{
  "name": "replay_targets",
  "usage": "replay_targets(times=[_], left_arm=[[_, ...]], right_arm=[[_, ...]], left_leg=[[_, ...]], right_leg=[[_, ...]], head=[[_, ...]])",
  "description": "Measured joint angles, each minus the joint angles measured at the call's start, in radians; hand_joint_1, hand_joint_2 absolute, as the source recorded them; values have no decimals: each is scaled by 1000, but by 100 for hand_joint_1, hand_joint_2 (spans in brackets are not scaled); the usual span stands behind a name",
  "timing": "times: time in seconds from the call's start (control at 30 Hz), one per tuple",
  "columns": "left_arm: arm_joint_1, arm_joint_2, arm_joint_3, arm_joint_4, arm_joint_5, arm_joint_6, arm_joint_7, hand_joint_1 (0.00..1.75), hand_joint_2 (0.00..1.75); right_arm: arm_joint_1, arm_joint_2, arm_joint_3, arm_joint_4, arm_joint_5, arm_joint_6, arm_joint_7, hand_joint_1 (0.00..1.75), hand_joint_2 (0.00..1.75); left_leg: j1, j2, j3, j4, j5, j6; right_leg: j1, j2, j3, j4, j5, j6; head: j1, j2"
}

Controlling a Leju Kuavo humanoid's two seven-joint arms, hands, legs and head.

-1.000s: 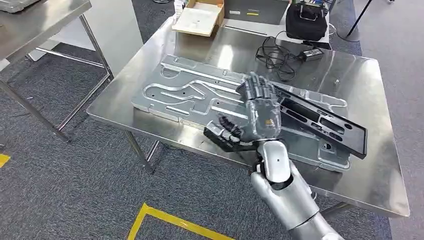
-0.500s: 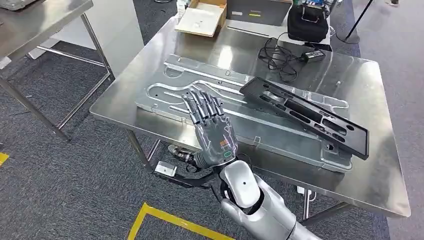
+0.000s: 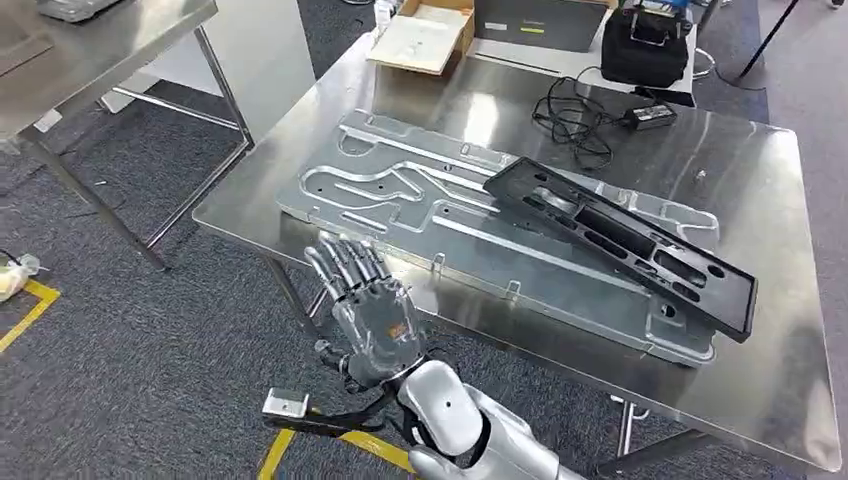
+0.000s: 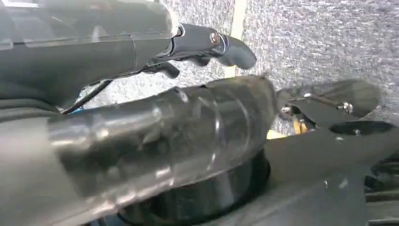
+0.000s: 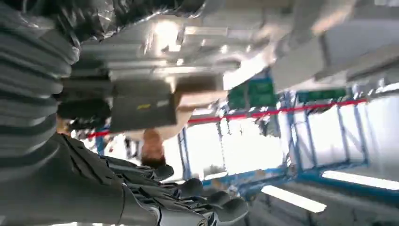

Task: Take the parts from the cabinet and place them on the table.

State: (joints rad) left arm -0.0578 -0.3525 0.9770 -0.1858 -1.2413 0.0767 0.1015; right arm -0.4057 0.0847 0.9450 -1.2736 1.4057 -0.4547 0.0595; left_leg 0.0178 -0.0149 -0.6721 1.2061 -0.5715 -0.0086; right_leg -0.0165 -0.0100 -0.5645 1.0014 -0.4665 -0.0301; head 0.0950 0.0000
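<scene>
Black part (image 3: 620,243) lay flat on the steel table (image 3: 760,180), resting diagonally across the right half of a big silver machined plate (image 3: 420,200) — one end near the plate's middle, the other past its right end toward the table's near right. Nothing touched it. Right hand (image 3: 365,305) was off the table's near edge, over the carpet, upright, palm facing away, fingers (image 3: 345,262) straight and spread, holding nothing; well apart from the black part. In the right wrist view the same hand (image 5: 155,197) showed dark fingers extended, empty. Left hand (image 4: 207,44) was seen in the left wrist view above grey carpet — fingertips visible, nothing seen in them, but open or curled could not be told. At the table's far end: a cardboard box (image 3: 425,38), a black bag (image 3: 645,45), a coiled cable with adapter (image 3: 590,115). Second steel table (image 3: 90,50) stood at the left.
</scene>
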Motion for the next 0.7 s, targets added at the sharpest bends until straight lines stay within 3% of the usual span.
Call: replay_targets(times=[0.03, 0.07, 0.1, 0.17, 0.2, 0.23, 0.27, 0.37, 0.4, 0.43, 0.47, 0.53, 0.57, 0.6, 0.63, 0.67, 0.7], left_arm=[[0, 0, 0, 0, 0, -1, 0, 0, 175], [1, 2, 0, 0, 0, -2, -2, 0, 175], [2, 3, 1, 0, 5, -4, -6, 0, 175], [3, 4, 2, 0, 9, -4, -10, 0, 175], [2, 4, 3, 0, 10, -2, -13, 0, 175], [0, 4, 3, 0, 11, 0, -13, 0, 175], [-1, 3, 4, 0, 11, 3, -13, 0, 175], [1, 3, 8, 0, 11, 8, -13, 0, 175], [2, 2, 9, 0, 11, 9, -13, 0, 175], [1, 2, 9, 0, 11, 10, -13, 0, 175], [0, 2, 9, 0, 11, 11, -13, 0, 175], [0, 2, 10, 0, 11, 11, -12, 0, 175], [1, 2, 10, 0, 9, 12, -9, 0, 175], [1, 2, 10, 0, 9, 15, -6, 0, 175], [1, 2, 10, 0, 9, 16, -5, 0, 175], [0, 2, 11, 0, 9, 17, -3, 0, 175], [-1, 2, 11, 0, 9, 17, -3, 0, 0]], right_arm=[[14, 2, 11, 26, -7, -3, -2, 0, 175], [22, 5, 20, 46, -13, -7, -6, 0, 175], [26, 10, 27, 67, -18, -12, -8, 0, 175], [28, 18, 37, 93, -26, -15, -11, 0, 175], [28, 21, 41, 101, -27, -15, -14, 0, 175], [28, 22, 45, 106, -27, -14, -16, 0, 175], [28, 23, 49, 112, -29, -13, -17, 0, 175], [31, 26, 53, 125, -32, -13, -18, 0, 175], [30, 28, 53, 127, -33, -13, -18, 0, 175], [30, 29, 54, 130, -34, -13, -19, 0, 175], [30, 29, 54, 132, -33, -13, -19, 0, 175], [34, 27, 54, 141, -34, -12, -19, 0, 175], [35, 26, 57, 145, -34, -12, -19, 0, 175], [36, 26, 60, 149, -35, -12, -20, 0, 175], [36, 26, 62, 152, -36, -12, -21, 0, 175], [36, 26, 63, 153, -37, -12, -21, 0, 175], [35, 26, 66, 153, -37, -11, -21, 0, 175]], left_leg=[[1, 3, -42, 80, -28, -4], [2, 5, -60, 108, -28, -6], [3, 9, -51, 87, -2, -6], [3, 22, 19, -55, 81, -6], [3, 49, 64, -139, 118, -3], [-7, 89, 84, -176, 102, 0], [-6, 70, 82, -181, 108, 13], [-10, 45, 78, -181, 109, 26], [-1, 36, 82, -189, 115, 35], [-1, 27, 82, -190, 116, 40], [0, 22, 81, -190, 118, 45], [-1, 1, 79, -190, 118, 46], [-2, -11, 79, -189, 117, 47], [-2, -23, 80, -189, 117, 47], [-2, -37, 81, -188, 117, 47], [-2, -53, 83, -188, 117, 46], [-3, -66, 85, -188, 117, 46]], right_leg=[[2, -14, 0, 0, -2, -3], [4, -23, 0, 1, -4, -4], [4, -32, 1, 3, -6, -2], [4, -47, 4, 10, -14, 2], [4, -53, 6, 16, -20, 7], [11, -59, 5, 22, -26, 14], [16, -64, 3, 29, -31, 20], [16, -86, 10, 24, -31, 29], [11, -76, 8, 30, -42, 38], [8, -37, -2, 61, -68, 42], [7, -15, -27, 117, -103, 44], [6, 3, -105, 275, -172, 47], [6, 5, -134, 328, -182, 47], [6, 6, -140, 329, -165, 45], [6, 8, -124, 288, -128, 42], [6, 14, -85, 201, -73, 36], [6, 34, -43, 110, -25, 28]], head=[[0, 0], [0, 0], [0, 0], [0, 0], [0, 0], [0, 0], [2, 0], [2, 0], [2, 0], [3, 0], [3, 0], [3, 0], [2, 0], [3, 0], [2, 0], [3, 0], [3, 0]])
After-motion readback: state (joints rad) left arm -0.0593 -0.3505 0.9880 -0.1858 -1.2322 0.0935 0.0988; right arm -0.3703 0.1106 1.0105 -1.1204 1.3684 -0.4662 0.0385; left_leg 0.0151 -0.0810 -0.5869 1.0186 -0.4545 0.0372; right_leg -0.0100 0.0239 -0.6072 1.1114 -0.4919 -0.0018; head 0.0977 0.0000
